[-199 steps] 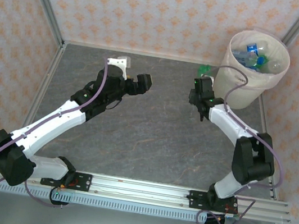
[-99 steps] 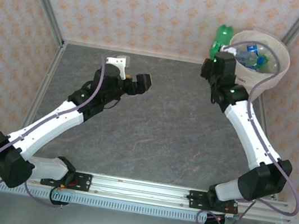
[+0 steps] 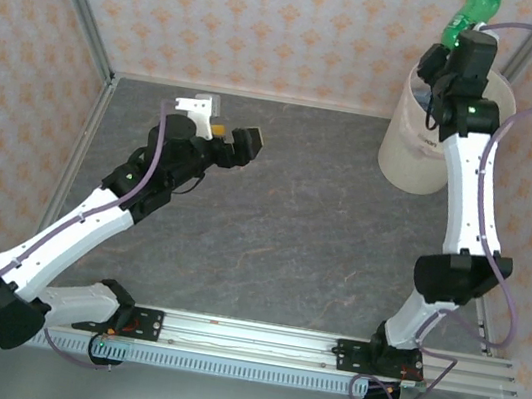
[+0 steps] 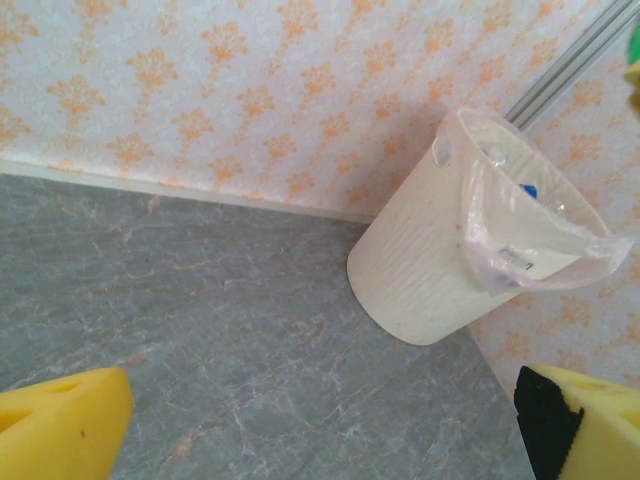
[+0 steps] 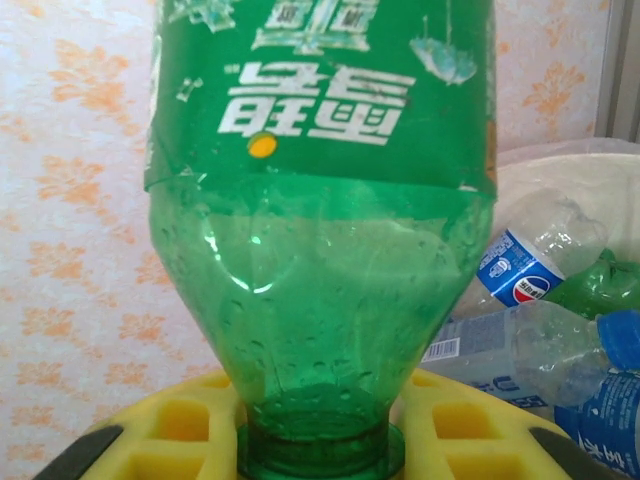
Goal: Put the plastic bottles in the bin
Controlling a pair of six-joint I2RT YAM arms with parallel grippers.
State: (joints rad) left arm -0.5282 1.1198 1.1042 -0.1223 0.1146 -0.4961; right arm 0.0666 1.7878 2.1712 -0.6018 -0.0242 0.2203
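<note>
Clamping green bottle [image 5: 320,250] by neck, mouth hidden between yellow pads [image 5: 180,425], far end cropped: right gripper [image 5: 320,440], arm stretched tall over bin [image 3: 405,151] of clear bottles [image 5: 540,262]. Left gripper [image 3: 247,144] splayed wide, high above table [image 3: 291,234].

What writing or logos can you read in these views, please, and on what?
On the green bottle: white Chinese characters, upside down, reading 雪碧 (Sprite).
On a clear bottle: round red-white-blue logo, no words.
The barcode sticker: digits too small.
The label on the bin: blurred.
</note>
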